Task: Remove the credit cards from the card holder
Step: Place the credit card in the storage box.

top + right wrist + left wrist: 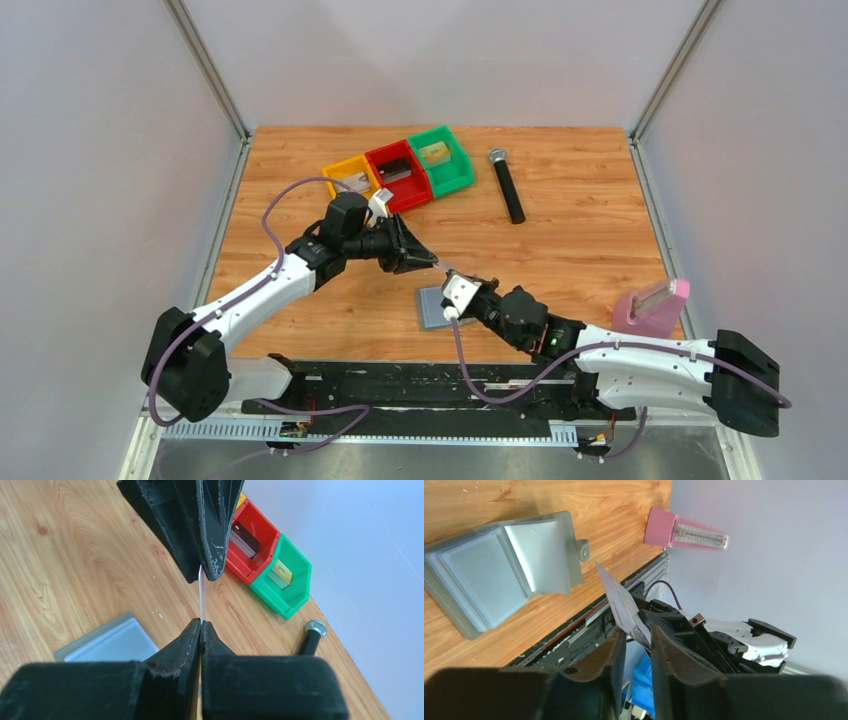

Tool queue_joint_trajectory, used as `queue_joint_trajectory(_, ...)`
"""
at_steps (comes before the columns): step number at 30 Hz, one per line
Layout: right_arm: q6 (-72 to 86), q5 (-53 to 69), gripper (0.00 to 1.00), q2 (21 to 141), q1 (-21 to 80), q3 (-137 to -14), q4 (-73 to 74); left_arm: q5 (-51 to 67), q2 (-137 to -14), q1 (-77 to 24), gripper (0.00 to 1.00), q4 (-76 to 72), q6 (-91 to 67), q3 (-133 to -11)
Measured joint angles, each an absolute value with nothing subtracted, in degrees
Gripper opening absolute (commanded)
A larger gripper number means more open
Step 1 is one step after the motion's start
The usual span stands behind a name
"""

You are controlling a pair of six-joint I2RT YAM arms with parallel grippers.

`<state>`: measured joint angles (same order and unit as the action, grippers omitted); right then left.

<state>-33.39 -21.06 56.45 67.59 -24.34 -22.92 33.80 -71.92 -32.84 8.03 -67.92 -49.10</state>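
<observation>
The credit card (201, 597) is being pinched at one end by the right gripper while the left gripper (201, 575) closes on the other, just beyond the open card holder (115, 642).

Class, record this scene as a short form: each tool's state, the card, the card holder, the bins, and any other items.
left tool: closing on one end of the credit card
right tool: shut on its opposite end
credit card: off the table, pinched by the right tool, with the left tool closing on it
card holder: lying open on the table
bins: yellow bin, red bin, green bin in a row; cards visible in red and green
other: microphone, pink metronome
</observation>
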Motion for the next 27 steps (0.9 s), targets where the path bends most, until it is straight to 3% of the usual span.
queue_joint_trajectory(4, -33.28, -21.17, 0.18, 57.21, 68.12, -24.34, -22.76, 34.30, -72.12, -32.80, 0.00, 7.33, -68.49, -48.69)
queue_joint_trajectory(8, -31.94, -21.17, 0.32, 57.19, 68.18, -24.34, -22.57, 34.46, -72.12, -32.58, 0.00, 6.96, -67.53, -48.69)
queue_joint_trajectory(13, -27.00, -20.84, 0.40, 55.59, 68.01, -24.36, -18.85, 35.05, -72.12, -32.51, 0.00, 5.72, -63.77, -48.51)
queue_joint_trajectory(20, -10.48, -17.08, 0.41, 51.70, 62.22, -29.08, -6.52, 36.40, -72.12, -32.47, 0.00, 4.36, -55.55, -47.27)
queue_joint_trajectory(27, 4.62, 1.37, 0.42, 49.91, 45.30, -36.34, 3.49, 38.39, -72.14, -32.47, 0.00, 6.24, -46.70, -47.18)
